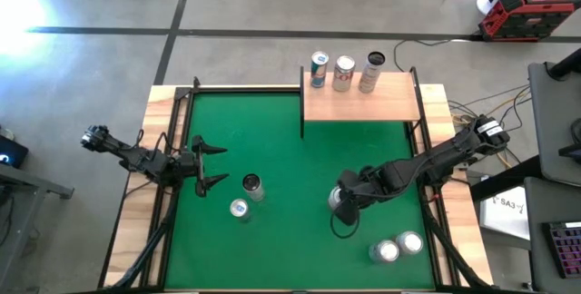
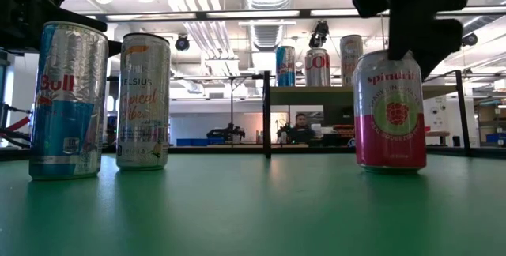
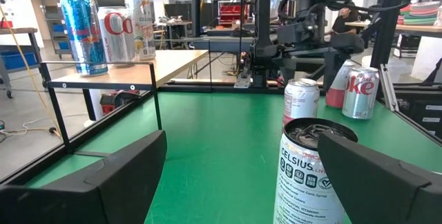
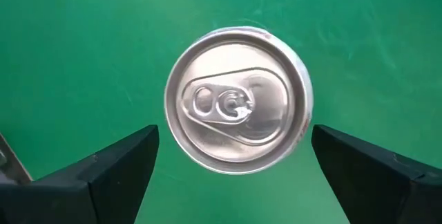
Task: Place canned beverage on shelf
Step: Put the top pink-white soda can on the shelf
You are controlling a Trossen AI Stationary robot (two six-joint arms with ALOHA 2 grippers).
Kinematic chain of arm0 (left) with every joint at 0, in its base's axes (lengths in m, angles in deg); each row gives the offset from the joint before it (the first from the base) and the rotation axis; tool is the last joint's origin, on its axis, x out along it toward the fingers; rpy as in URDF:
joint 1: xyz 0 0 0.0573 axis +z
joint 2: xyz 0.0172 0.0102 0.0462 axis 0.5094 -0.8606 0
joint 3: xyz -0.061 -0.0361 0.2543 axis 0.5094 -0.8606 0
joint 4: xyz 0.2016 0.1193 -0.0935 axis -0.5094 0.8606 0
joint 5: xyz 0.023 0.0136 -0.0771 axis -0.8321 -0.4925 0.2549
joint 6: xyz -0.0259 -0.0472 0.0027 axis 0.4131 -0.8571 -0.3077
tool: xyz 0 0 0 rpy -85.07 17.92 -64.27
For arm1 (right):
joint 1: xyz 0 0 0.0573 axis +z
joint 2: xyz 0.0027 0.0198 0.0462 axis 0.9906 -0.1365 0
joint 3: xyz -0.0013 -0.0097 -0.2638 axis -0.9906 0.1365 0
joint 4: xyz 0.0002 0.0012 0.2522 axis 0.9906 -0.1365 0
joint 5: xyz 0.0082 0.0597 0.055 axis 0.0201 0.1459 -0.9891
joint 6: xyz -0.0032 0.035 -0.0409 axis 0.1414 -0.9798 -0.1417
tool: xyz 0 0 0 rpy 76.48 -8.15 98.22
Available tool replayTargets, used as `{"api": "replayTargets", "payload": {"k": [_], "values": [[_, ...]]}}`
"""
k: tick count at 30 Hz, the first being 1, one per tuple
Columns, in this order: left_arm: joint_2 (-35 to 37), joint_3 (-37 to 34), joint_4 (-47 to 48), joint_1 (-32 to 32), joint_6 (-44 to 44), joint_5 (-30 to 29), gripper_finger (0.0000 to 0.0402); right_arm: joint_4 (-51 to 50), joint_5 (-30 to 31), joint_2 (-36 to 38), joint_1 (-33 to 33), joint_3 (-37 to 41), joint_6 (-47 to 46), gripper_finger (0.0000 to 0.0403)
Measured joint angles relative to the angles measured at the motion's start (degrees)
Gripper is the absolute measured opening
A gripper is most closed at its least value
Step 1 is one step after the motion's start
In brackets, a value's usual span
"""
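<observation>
Hovering directly above the pink Spindrift can, the right tool looks straight down on its silver lid, its two dark fingers spread wide on either side and touching nothing. In the high view this tool sits right of centre in the lower half of the frame, over the green felt table. I judge the step to be the approach for a pick; the next move calls for lowering until the fingers bracket the smooth cylindrical wall, then closing squarely, since thin aluminium is slick and dents.

Toward the left of the high view the left tool waits, open too, facing a Celsius can and a Red Bull can. Two more silver-topped cans stand at lower right.

Farthest off, at upper centre, the shelf, a flat pale-wood board on thin black posts, already carries three cans along its far edge, leaving bare board nearer.
</observation>
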Motion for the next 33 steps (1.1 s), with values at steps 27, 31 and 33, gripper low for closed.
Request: {"api": "replayTargets", "payload": {"k": [27,31,33], "values": [[-0.02,0.00,0.00,0.00,0.00,0.00,0.0361,-0.55,6.36,-3.73,2.75,-4.66,-55.89,0.0370],[-0.02,0.00,0.00,0.00,0.00,0.00,0.0361,-0.48,6.66,-5.80,2.18,-4.66,-62.34,0.0370],[-0.02,0.00,0.00,0.00,0.00,0.00,0.0361,-0.59,6.68,-6.62,1.72,-4.66,-66.22,0.0370]]}}
